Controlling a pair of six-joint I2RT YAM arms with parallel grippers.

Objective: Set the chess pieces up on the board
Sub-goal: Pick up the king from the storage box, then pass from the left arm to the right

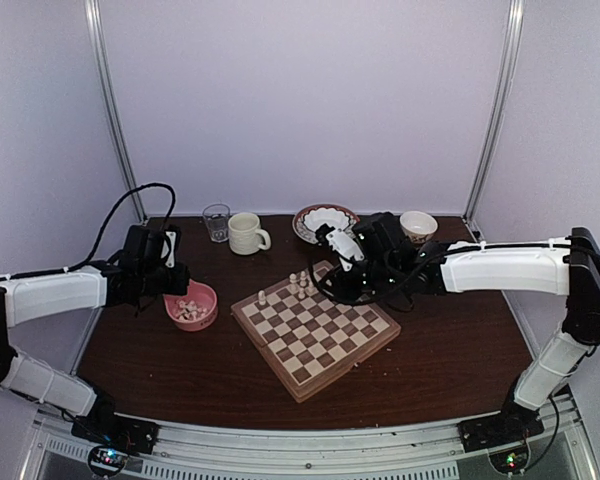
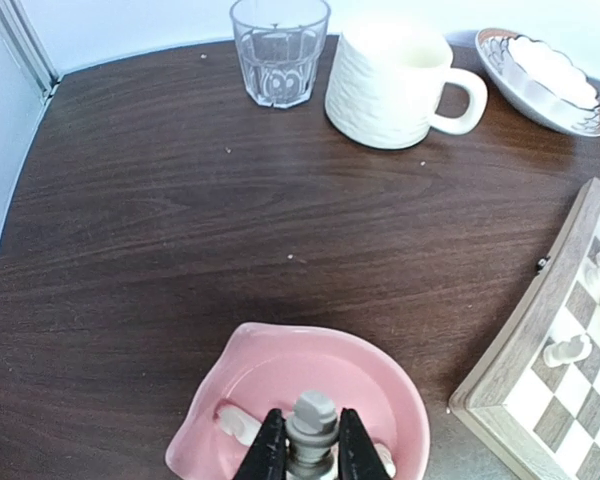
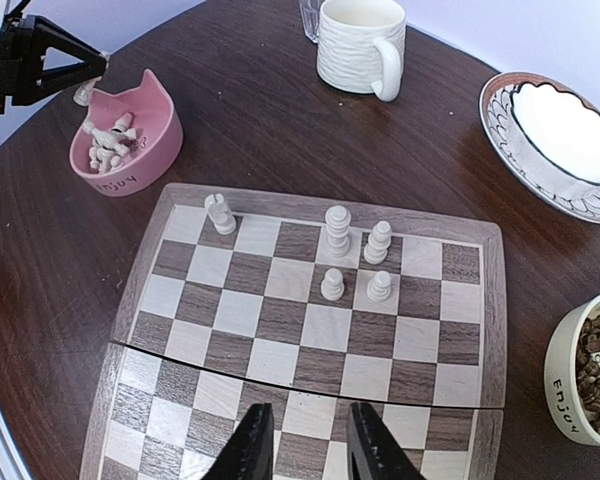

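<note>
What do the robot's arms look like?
The left arm and right arm have smooth white shells with black joints. Black cables loop off them. The left tool and right tool each have two black fingers.

Lab test booth, plain white walls (image 1: 300,100), metal posts (image 1: 113,110), dark table (image 1: 450,350)
</note>
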